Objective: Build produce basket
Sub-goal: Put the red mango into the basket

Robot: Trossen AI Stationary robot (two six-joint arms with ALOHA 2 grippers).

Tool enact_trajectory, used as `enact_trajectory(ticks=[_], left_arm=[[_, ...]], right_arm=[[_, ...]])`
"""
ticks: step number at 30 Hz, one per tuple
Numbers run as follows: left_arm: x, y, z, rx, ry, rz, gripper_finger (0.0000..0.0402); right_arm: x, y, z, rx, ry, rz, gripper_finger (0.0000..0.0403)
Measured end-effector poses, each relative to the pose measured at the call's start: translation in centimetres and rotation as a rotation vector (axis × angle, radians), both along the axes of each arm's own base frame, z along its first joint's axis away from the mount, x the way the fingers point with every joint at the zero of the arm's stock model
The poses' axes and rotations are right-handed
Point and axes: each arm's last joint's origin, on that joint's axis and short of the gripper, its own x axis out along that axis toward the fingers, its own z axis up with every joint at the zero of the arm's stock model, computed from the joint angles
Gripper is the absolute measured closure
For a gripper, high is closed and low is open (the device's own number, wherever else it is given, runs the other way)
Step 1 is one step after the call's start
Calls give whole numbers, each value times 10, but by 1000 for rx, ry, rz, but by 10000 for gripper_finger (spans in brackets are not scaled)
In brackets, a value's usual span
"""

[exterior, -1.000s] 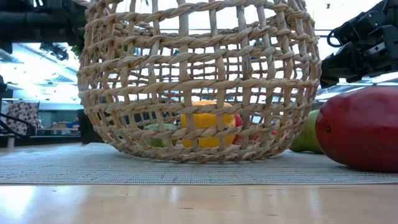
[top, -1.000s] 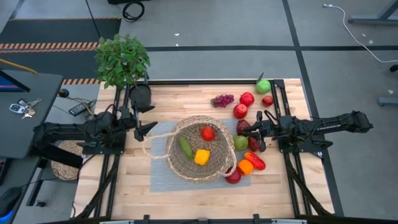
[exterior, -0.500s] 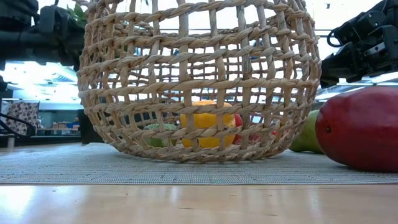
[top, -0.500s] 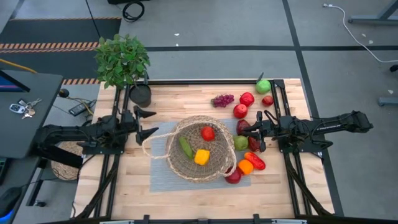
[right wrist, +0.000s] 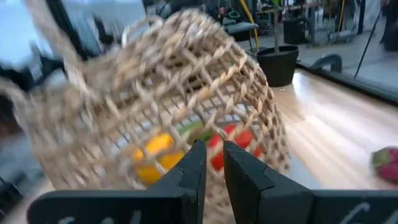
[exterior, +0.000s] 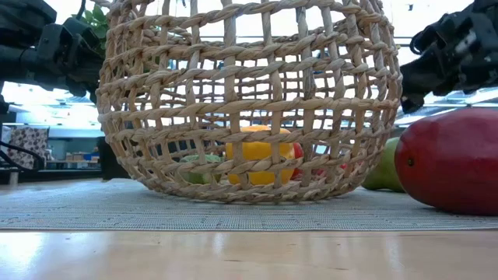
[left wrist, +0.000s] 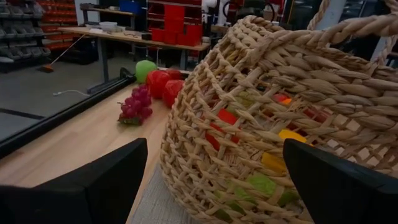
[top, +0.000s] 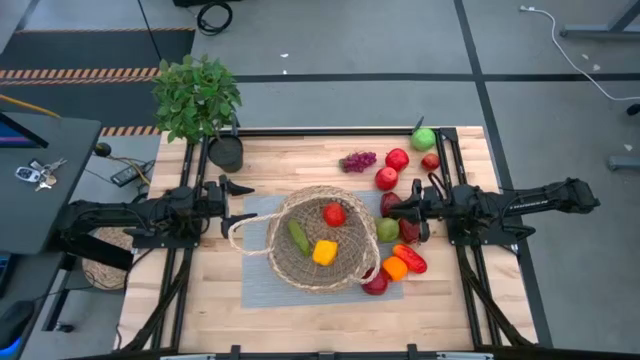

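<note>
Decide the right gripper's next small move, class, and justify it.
Probably open, then lower onto the green pear beside it: the right gripper is shut and empty, the basket holds only three pieces, and the left gripper waits open by the handle.

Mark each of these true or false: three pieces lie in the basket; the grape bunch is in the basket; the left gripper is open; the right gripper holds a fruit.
1. Three pieces lie in the basket. True.
2. The grape bunch is in the basket. False: it lies on the table beyond it.
3. The left gripper is open. True.
4. The right gripper holds a fruit. False: it is shut on nothing.
</note>
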Motion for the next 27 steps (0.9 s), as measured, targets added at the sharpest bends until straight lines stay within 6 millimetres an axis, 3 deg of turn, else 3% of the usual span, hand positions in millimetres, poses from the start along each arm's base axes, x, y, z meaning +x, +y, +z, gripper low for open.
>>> enact_trajectory(ticks=[8,15,18,22,27], left_arm=[[0,0,0,0,-1,0,19],[0,0,0,1,-2,0,19],[0,0,0,1,-1,0,19],[0,0,0,1,-2,0,19],[0,0,0,1,-2,0,19]], right_arm=[[0,2,5,111,-51,59,342],[0,2,6,350,-63,62,342],[1,5,12,365,-50,165,342],[2,13,29,431,89,249,346],[2,24,30,424,333,106,351]])
